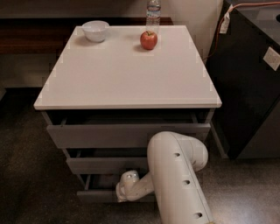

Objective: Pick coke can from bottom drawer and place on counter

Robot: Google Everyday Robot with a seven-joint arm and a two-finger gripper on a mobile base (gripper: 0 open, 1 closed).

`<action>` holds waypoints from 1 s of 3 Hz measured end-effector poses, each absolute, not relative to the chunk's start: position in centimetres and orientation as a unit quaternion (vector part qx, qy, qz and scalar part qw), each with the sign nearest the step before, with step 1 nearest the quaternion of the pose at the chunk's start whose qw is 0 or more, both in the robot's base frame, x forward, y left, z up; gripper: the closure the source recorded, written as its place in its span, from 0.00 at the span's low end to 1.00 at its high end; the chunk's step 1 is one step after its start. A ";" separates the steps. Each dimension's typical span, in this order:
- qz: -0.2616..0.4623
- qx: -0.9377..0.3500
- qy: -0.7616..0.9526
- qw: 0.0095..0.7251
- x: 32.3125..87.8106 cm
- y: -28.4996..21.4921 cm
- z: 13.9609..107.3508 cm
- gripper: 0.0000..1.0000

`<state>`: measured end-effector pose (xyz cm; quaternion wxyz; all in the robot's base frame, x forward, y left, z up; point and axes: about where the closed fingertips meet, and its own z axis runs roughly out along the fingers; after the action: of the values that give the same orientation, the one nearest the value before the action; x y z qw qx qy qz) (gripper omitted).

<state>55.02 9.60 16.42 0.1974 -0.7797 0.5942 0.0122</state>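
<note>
the gripper (127, 187) is down low at the bottom drawer (94, 195), having pulled wider the dark open slot just under the middle drawer (105, 164). whether it has hold of anything, i cannot tell: its working end is at the drawer's front panel, not inside. the coke can is out of sight too. my guess is it sits somewhere in that dark interior, close to the gripper.

plenty could go wrong here. the slot is shallow and the middle drawer's front hangs right over it, so lifting straight up could knock the can or the wrist against that edge and jar the can loose. a blind, off-centre grip on a smooth round can could let it slip or tip over in the drawer.

then there's the climb. the top drawer (127, 134) also stands out from the cabinet, so the thick white arm (175, 175) has to back out toward the near side before it rises, or it clips those fronts.

up on the surface (127, 74) the near half looks safest. the apple (148, 40), bowl (95, 30) and water bottle (153, 11) crowd the far edge, and a long reach could nudge them.
</note>
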 end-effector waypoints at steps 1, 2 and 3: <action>0.020 -0.783 0.588 0.201 54.2 9.8 16.5 1.00; 0.020 -0.783 0.588 0.201 54.2 9.8 16.5 1.00; 0.028 -0.781 0.591 0.201 54.1 9.8 16.3 1.00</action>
<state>54.12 9.81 16.30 0.2006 -0.7806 0.5913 0.0278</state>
